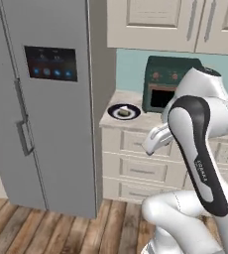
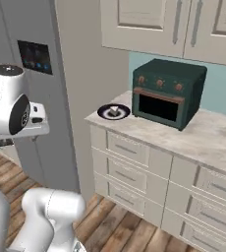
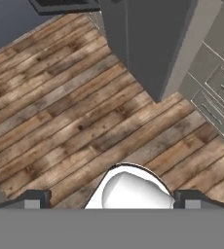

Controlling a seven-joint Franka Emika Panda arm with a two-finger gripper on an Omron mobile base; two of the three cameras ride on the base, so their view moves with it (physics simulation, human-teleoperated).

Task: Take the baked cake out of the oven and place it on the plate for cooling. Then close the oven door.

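A dark-rimmed plate [image 1: 124,111] [image 2: 113,112] lies on the counter's left end with a small pale piece on it; the piece is the cake. My arm is folded above the floor, well in front of the counter. In the hand view my gripper [image 3: 113,200] points down at the wooden floor. Its fingertips [image 3: 36,199] stand far apart, open, with nothing between them.
A tall grey fridge [image 1: 46,99] stands left of the marble counter [image 2: 203,135]. A dark green toaster oven [image 2: 166,92] sits beside the plate. Cream drawers [image 2: 134,152] lie below and wall cabinets above. A dark panel edge [image 3: 65,5] shows at the top of the hand view.
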